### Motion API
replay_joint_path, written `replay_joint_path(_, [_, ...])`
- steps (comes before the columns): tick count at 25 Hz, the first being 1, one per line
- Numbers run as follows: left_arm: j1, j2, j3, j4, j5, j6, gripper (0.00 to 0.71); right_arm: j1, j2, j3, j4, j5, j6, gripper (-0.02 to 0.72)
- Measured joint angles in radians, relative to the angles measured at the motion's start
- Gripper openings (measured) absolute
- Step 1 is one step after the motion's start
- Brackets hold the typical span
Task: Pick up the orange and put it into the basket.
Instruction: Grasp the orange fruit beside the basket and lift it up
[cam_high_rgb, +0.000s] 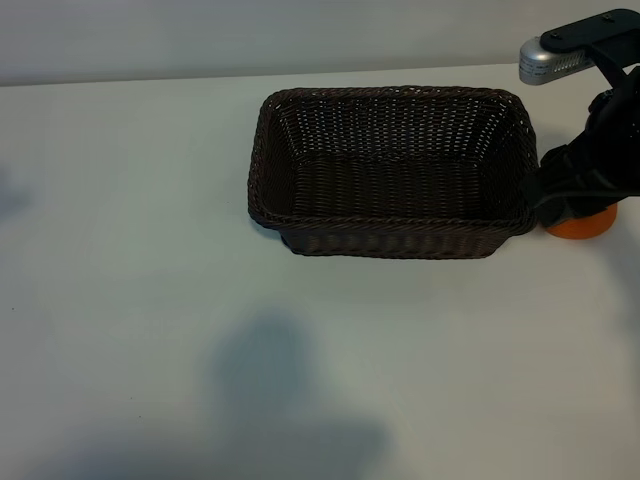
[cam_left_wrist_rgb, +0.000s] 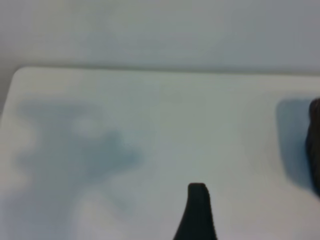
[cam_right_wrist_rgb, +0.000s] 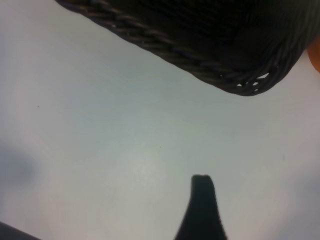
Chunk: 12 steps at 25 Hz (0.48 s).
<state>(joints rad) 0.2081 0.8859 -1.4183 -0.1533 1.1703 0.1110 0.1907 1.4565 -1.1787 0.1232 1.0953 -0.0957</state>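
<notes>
One rectangular dark-brown woven wicker basket (cam_high_rgb: 390, 170) with braided rim sits centrally; at its three o'clock, the right gripper (cam_high_rgb: 585, 205) spreads its jaws above and beside the small smooth orange (cam_high_rgb: 580, 226).

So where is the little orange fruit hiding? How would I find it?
Look first for the big dark-brown woven basket in the middle of the white table. Go to its right end, where the black right arm reaches down at the picture's edge. Peeking out under that arm, just outside the basket, is the orange, the only brightly coloured thing there.
</notes>
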Motion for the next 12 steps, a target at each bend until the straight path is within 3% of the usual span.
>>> replay_joint_path(6, [-0.080, -0.201, 0.218, 0.166, -0.001, -0.079, 0.596, 0.000, 0.000, 0.000, 0.000, 0.000, 0.000, 0.535])
replay_joint_path(12, [-0.091, -0.401, 0.343, 0.201, -0.002, -0.120, 0.596, 0.000, 0.000, 0.000, 0.000, 0.000, 0.000, 0.535])
